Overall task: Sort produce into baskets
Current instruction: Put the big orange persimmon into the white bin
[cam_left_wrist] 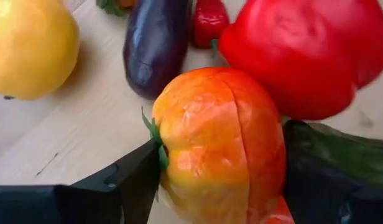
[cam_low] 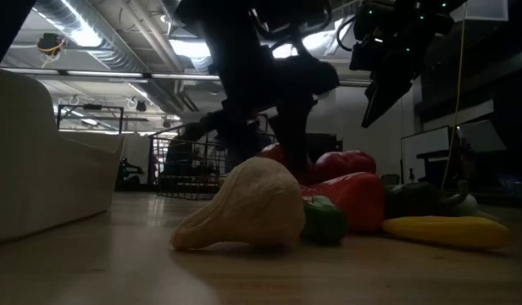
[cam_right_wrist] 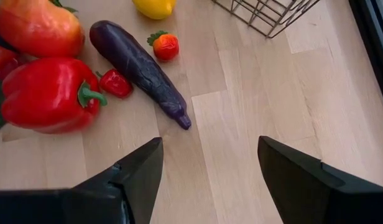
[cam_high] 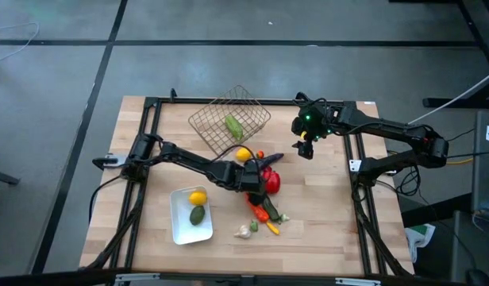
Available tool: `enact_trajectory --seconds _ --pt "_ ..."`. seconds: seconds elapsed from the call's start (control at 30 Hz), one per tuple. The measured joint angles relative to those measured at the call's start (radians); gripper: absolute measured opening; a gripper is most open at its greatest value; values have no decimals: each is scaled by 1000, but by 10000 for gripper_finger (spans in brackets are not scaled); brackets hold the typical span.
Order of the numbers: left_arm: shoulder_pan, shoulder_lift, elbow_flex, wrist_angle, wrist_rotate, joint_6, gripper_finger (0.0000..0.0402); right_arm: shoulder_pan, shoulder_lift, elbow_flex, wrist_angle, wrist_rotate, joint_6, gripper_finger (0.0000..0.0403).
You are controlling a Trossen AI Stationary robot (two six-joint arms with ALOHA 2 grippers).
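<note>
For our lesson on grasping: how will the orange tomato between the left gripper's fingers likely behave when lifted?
The orange tomato looks round and glossy, so it may slip or rotate between the left gripper fingers. It looks like a rigid toy, probably light. If released on the table, it would likely roll.

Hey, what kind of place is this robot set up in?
Probably a lab or workshop hall, not a kitchen. The wooden table stands on a bare grey concrete floor, the low view shows exposed ceiling ducts and strip lights, and the produce is toy food.
</note>
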Motion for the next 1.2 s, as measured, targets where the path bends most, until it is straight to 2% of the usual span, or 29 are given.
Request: enact_trajectory --seconds 0.13,0.43,0.53,0.7,0.87,1.2 --pt "0 0 68 -110 24 64 286 0 0 0 0 0 0 260" --pt "-20 -1 349 -577 37 205 289 0 0 0 0 0 0 260" --pt "-42 -2 429 -726 38 201 289 0 0 0 0 0 0 260" --pt "-101 -3 481 -939 49 66 290 0 0 0 0 0 0 260" --pt "-187 -3 469 -934 130 -53 290 0 0 0 0 0 0 260" --pt "-332 -2 469 -934 133 -383 290 0 0 0 0 0 0 260"
